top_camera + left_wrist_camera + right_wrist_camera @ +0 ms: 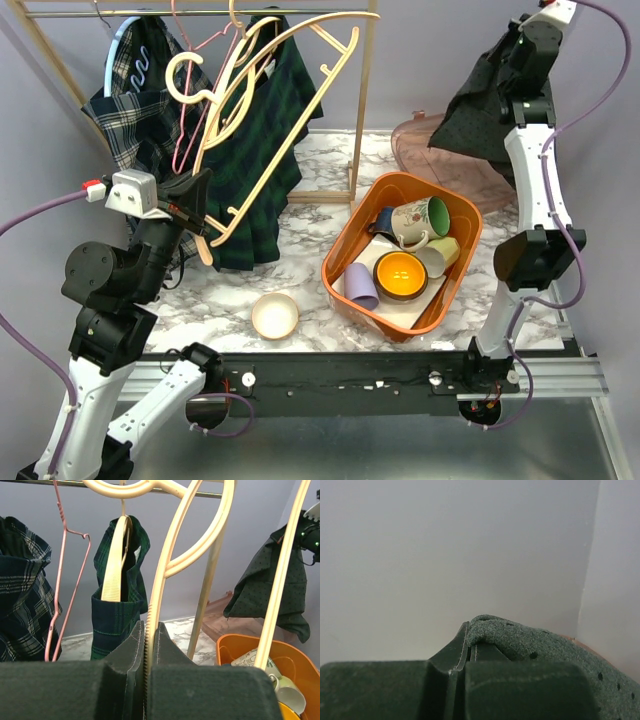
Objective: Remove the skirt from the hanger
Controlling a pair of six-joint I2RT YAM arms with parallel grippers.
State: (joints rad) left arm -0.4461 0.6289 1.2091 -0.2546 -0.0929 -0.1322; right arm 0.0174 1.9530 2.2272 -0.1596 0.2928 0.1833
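My left gripper (197, 215) is shut on the shoulder arm of a bare cream plastic hanger (328, 85), which slants up toward the rail. In the left wrist view the ribbed arm of the hanger (161, 575) is pinched between the pads of the left gripper (149, 626). High at the right, my right gripper (522, 48) is shut on a dark green dotted skirt (480, 110), which hangs free of the hanger. The right wrist view shows the skirt (545, 650) folded over the tips of the right gripper (471, 641).
A wooden rack (365, 100) carries a green plaid garment (255, 190) on a second cream hanger, another plaid garment (125, 110) and a pink wire hanger (192, 110). An orange bin (345, 255) holds mugs. A white bowl (275, 315) and a pink basin (425, 145) sit nearby.
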